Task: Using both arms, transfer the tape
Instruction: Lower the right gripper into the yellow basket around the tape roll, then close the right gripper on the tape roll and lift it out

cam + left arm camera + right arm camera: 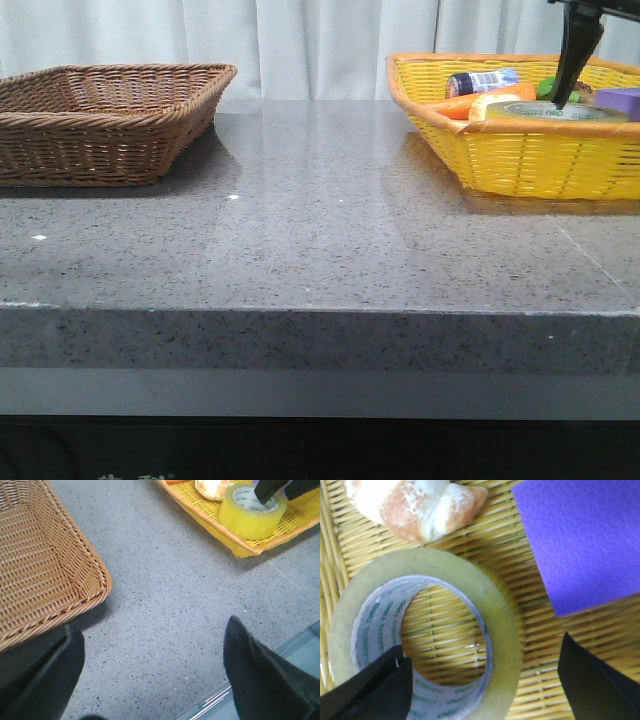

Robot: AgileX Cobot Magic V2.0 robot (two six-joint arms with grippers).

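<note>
The right claw (482, 680) is spread wide astride the tape (425, 635) wall — a slip is risked if the glossy roll is closed on off-centre; the left claw (150, 675) is held wide.

Right gripper (485, 680) lowered, jaws spread wide, left gripper (150, 675) hovering, jaws apart, arms mostly unseen

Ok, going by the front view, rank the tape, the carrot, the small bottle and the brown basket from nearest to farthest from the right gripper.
1. The tape: the right gripper is down at it, one finger in its hole, inside the yellow basket.
2. The carrot: just left of the tape.
3. The small bottle: behind the carrot, near the basket's back rim.
4. The brown basket: far left, across the table.
</note>
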